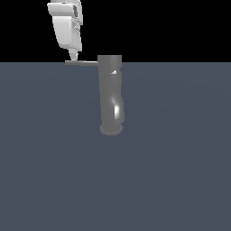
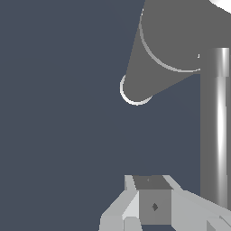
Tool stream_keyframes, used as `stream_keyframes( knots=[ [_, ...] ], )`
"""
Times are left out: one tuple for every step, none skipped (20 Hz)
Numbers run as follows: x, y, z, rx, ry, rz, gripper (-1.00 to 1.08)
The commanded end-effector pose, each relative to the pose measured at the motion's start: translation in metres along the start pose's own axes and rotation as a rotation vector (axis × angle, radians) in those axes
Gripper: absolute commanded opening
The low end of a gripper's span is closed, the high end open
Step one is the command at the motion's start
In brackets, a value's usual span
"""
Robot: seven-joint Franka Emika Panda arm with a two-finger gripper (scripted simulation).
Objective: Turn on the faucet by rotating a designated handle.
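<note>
Exterior view first: the faucet (image 1: 111,97) is seen upright near the middle of the dark grey floor (image 1: 171,180), and the handle (image 1: 82,63) projects from its top toward the exterior view's left. The gripper (image 1: 72,57) is placed directly above the outer end of this bar, with its tip touching it or just over it; contact cannot be confirmed. The step in hand is judged to be the approach to the handle, before any rotation. For the next move, a sideways push on the bar's far end is probably required, around the column's axis. How wide the pincer is cannot be told here, because only one narrow tip is visible and the arm above is cut off by the frame.

Wrist view next: the faucet (image 2: 158,49) is seen from above, strongly foreshortened, and a long bright grey bar, taken to be the handle (image 2: 215,126), is seen beside the gripper (image 2: 153,203). Only the base of the fingers is shown, so their opening cannot be told either.
</note>
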State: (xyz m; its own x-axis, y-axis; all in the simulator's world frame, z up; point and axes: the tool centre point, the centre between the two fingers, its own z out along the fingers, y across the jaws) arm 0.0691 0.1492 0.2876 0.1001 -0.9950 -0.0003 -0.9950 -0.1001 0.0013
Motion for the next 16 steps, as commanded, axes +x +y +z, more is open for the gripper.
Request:
stream_keyframes(
  knots=[
    [-0.001, -0.002, 0.002, 0.001, 0.0, 0.012, -1.0],
    [-0.001, -0.002, 0.003, 0.001, 0.0, 0.014, -1.0],
    [-0.001, -0.002, 0.003, 0.001, 0.0, 0.015, -1.0],
    [-0.001, -0.002, 0.003, 0.001, 0.0, 0.015, -1.0],
    [-0.001, -0.002, 0.003, 0.001, 0.0, 0.015, -1.0],
    [-0.001, -0.002, 0.003, 0.001, 0.0, 0.015, -1.0],
    [-0.001, -0.002, 0.003, 0.001, 0.0, 0.014, -1.0],
    [-0.001, 0.001, 0.003, 0.001, 0.0, 0.014, -1.0],
    [-0.001, 0.003, 0.003, 0.001, 0.0, 0.014, -1.0],
    [-0.001, 0.006, 0.003, 0.001, 0.0, 0.014, -1.0],
    [-0.001, 0.009, 0.003, 0.001, 0.0, 0.014, -1.0],
    [-0.001, 0.011, 0.003, 0.001, 0.0, 0.014, -1.0],
    [0.0, 0.014, 0.003, 0.001, 0.0, 0.014, -1.0],
    [0.0, 0.017, 0.003, 0.001, 0.0, 0.014, -1.0],
    [0.0, 0.019, 0.003, 0.001, 0.0, 0.014, -1.0],
    [0.0, 0.022, 0.003, 0.001, 0.0, 0.014, -1.0]
  ],
)
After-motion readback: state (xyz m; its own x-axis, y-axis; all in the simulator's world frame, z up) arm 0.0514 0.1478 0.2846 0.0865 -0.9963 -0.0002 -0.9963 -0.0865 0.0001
